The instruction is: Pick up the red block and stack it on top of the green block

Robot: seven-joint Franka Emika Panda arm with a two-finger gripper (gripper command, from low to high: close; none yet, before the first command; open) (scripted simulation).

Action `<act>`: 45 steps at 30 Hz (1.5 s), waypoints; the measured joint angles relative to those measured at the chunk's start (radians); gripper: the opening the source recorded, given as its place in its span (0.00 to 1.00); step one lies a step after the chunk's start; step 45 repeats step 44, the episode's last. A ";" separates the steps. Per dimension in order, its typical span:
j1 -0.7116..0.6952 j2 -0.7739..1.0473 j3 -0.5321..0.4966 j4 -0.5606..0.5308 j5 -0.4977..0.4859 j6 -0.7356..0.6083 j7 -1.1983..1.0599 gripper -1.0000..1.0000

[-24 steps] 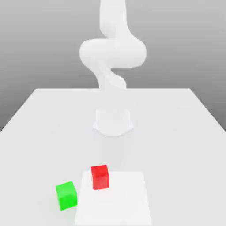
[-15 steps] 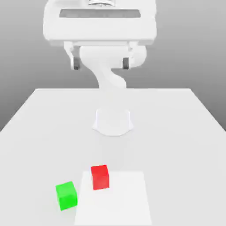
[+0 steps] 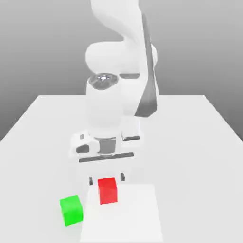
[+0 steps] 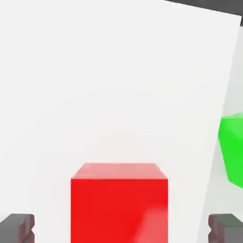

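Observation:
The red block (image 3: 107,190) sits on the white table near the front, on the corner of a paler square patch. The green block (image 3: 71,210) stands apart from it, toward the exterior view's left and a little nearer the front. My gripper (image 3: 107,179) hangs low right over the red block, open, its two dark fingertips (image 3: 91,180) wide on either side of the block's top. In the hand view the red block (image 4: 118,201) lies between the fingertips (image 4: 17,228) of the gripper (image 4: 121,228), untouched, and the green block (image 4: 232,147) shows off to one side.
A paler square patch (image 3: 128,216) marks the table (image 3: 42,137) at the front. My arm's white links (image 3: 118,99) rise over the table's middle, behind the blocks. Bare table surface lies to both sides.
My hand has come down from high above the table to just over the red block, fingers still wide apart. Neither block has moved.

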 joint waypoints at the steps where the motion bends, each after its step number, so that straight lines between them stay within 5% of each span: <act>1: -0.016 0.032 0.019 0.004 0.011 0.027 -0.008 0.00; 8: -0.023 0.038 0.025 0.005 0.009 0.031 -0.006 0.00; 16: -0.020 -0.201 -0.011 -0.023 -0.093 -0.178 0.044 0.00; 34: -0.104 -0.161 -0.107 0.190 -0.080 -0.354 -0.688 0.00; 40: -0.130 -0.006 -0.078 0.217 -0.011 -0.227 -0.801 0.00; 41: -0.137 0.024 -0.069 0.218 0.002 -0.199 -0.811 1.00; 45: -0.137 0.024 -0.069 0.218 0.002 -0.199 -0.811 1.00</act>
